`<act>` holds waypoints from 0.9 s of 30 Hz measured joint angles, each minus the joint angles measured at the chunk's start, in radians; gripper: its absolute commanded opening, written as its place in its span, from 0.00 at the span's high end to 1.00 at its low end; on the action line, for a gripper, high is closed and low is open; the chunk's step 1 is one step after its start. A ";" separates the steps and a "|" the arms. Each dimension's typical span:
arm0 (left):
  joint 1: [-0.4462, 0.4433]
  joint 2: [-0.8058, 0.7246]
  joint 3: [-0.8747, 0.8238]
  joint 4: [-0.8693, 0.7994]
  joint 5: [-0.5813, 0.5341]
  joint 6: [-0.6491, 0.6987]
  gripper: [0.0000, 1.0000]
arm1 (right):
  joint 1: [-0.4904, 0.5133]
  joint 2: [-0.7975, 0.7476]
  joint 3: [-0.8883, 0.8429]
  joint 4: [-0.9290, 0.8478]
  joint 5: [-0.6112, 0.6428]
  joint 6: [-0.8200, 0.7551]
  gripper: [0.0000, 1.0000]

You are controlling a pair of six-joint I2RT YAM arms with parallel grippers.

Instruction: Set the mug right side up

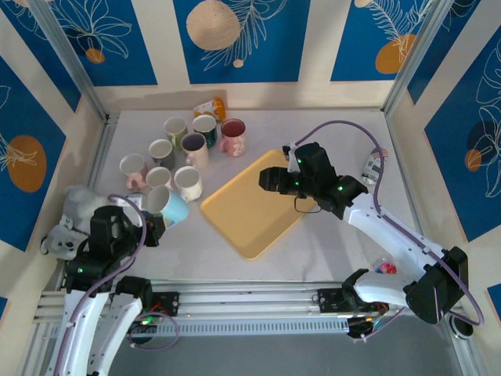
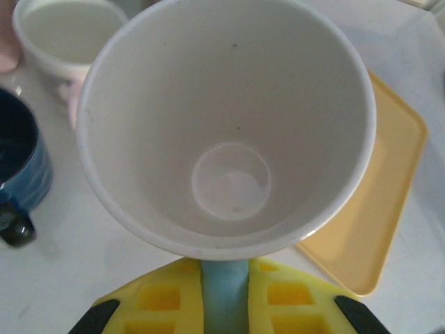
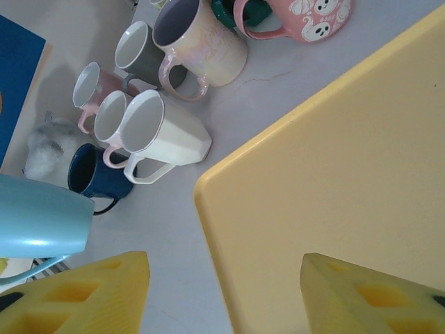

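Left gripper (image 1: 150, 225) pinches the handle of the light blue mug (image 1: 170, 207) in the top view, at the left side of the table (image 1: 329, 243). The mug is tilted and is probably lifted off the surface, though this is hard to see. The right gripper (image 1: 270, 178) hangs over the yellow tray (image 1: 250, 219), its jaws spread with nothing between them.

From the left wrist, the yellow fingers (image 2: 160, 299) press on the blue handle, and the mug's white inside faces the camera. A dark blue mug (image 2: 21, 156) stands at the left.

From the right wrist, the fingers (image 3: 90, 296) stand wide apart above the tray, and the light blue mug is at the left edge.
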 measured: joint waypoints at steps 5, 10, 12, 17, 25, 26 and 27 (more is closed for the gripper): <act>-0.008 -0.006 -0.022 -0.047 -0.062 -0.069 1.00 | -0.022 -0.002 -0.003 0.000 -0.001 0.000 0.40; -0.047 0.066 -0.022 -0.055 -0.117 -0.096 1.00 | -0.052 -0.002 -0.026 -0.003 -0.010 0.000 0.40; -0.069 0.104 -0.022 -0.055 -0.140 -0.103 1.00 | -0.060 -0.002 -0.033 -0.004 -0.015 0.000 0.40; -0.135 0.142 -0.071 0.002 -0.197 -0.107 1.00 | -0.069 -0.002 -0.039 -0.008 -0.034 -0.004 0.40; -0.238 0.241 -0.164 0.118 -0.306 -0.100 1.00 | -0.078 -0.002 -0.039 -0.045 -0.054 -0.035 0.40; -0.249 0.253 -0.175 0.134 -0.316 -0.100 1.00 | -0.080 -0.002 -0.039 -0.048 -0.055 -0.038 0.40; -0.257 0.259 -0.183 0.145 -0.322 -0.099 1.00 | -0.081 -0.002 -0.039 -0.050 -0.057 -0.038 0.40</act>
